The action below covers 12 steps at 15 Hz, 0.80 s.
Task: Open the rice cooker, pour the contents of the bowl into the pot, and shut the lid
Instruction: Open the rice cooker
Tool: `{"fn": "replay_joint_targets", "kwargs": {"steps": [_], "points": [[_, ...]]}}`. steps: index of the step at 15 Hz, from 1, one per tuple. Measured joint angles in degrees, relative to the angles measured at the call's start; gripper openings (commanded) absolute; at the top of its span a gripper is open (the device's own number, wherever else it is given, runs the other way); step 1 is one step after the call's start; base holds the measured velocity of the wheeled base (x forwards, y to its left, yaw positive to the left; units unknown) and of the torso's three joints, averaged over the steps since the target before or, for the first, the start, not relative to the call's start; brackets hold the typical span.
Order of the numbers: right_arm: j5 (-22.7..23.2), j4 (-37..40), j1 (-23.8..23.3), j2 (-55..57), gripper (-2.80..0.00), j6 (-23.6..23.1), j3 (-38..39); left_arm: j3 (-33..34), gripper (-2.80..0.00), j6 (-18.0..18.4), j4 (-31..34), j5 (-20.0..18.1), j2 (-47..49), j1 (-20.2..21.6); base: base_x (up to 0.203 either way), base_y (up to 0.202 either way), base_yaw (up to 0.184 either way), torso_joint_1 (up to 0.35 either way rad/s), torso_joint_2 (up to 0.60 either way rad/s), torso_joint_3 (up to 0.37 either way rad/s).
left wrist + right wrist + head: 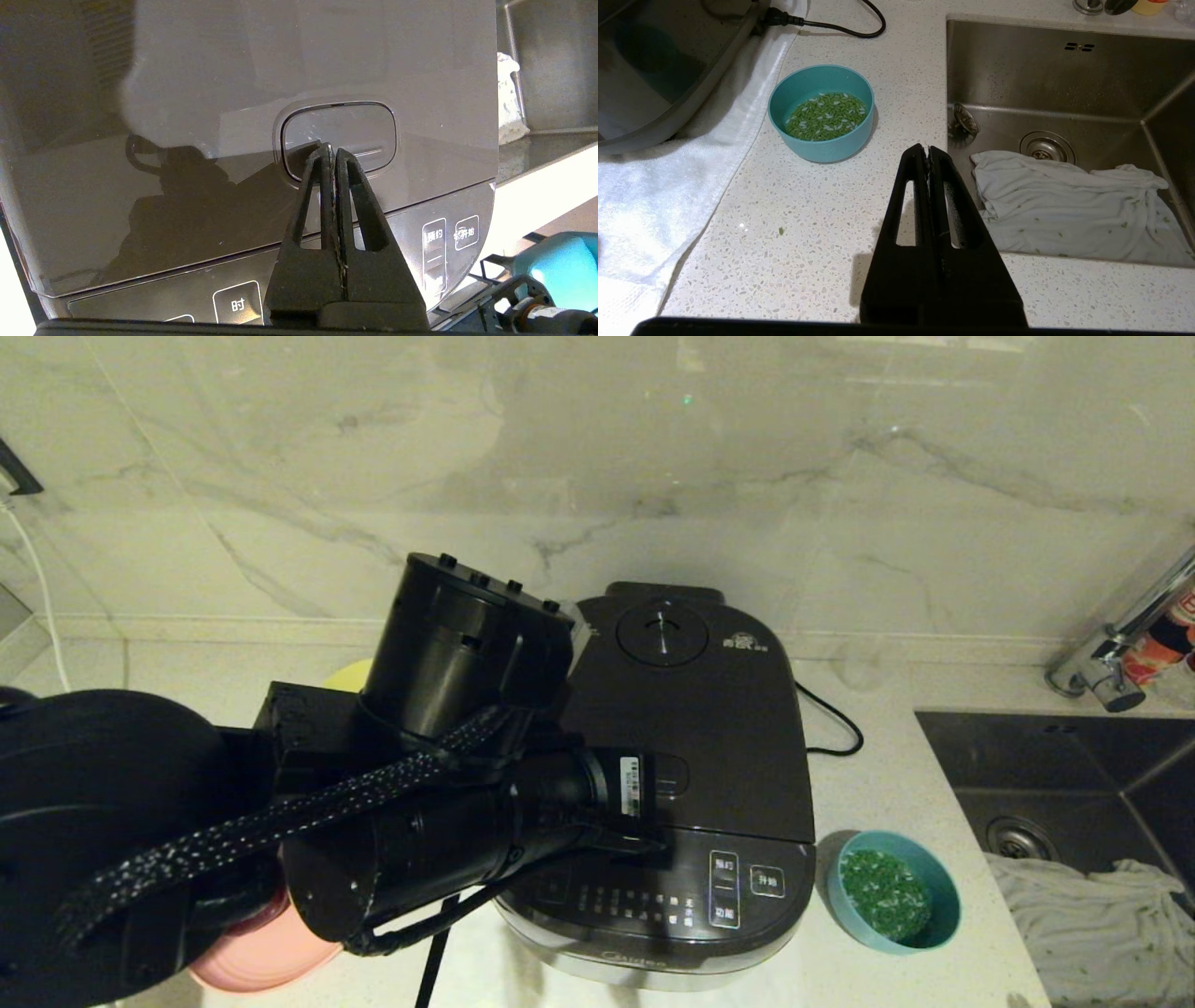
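Observation:
The dark rice cooker [709,737] stands mid-counter with its lid [695,709] down, so the pot is hidden. My left arm reaches across the cooker's front left. The left gripper [332,150] is shut, empty, with its tips at the near edge of the rectangular latch button [345,133]; I cannot tell if they touch it. The teal bowl [945,896] sits right of the cooker, holding green bits [882,893]. My right gripper [928,148] is shut and empty, above bare counter between the bowl [822,140] and the sink.
A steel sink [1027,747] with a white cloth [1102,915] lies at the right, with a faucet [1120,644] behind. The black cord [836,723] trails behind the cooker. A pink dish [271,957] and a yellow bowl [350,674] sit at the left. A white towel [668,196] lies under the cooker.

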Motion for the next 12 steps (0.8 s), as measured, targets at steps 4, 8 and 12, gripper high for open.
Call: {"fn": "replay_joint_targets", "kwargs": {"steps": [4,8,12], "points": [[0.00,0.00,0.00,0.00,-2.80,0.00,0.00,0.73,-2.80,0.09,-1.73,0.13,0.29,0.00,0.000,0.000,0.000,0.000,0.00,0.000],[0.00,0.02,0.00,0.00,-2.80,0.01,0.00,1.38,-2.80,0.28,-6.52,1.72,1.12,0.11,0.000,0.000,0.000,0.000,0.00,0.000],[0.00,0.02,0.00,0.00,-2.80,0.02,0.00,1.38,-2.80,0.39,-7.25,1.82,1.83,0.09,0.000,0.000,0.000,0.000,0.00,0.000]]}}
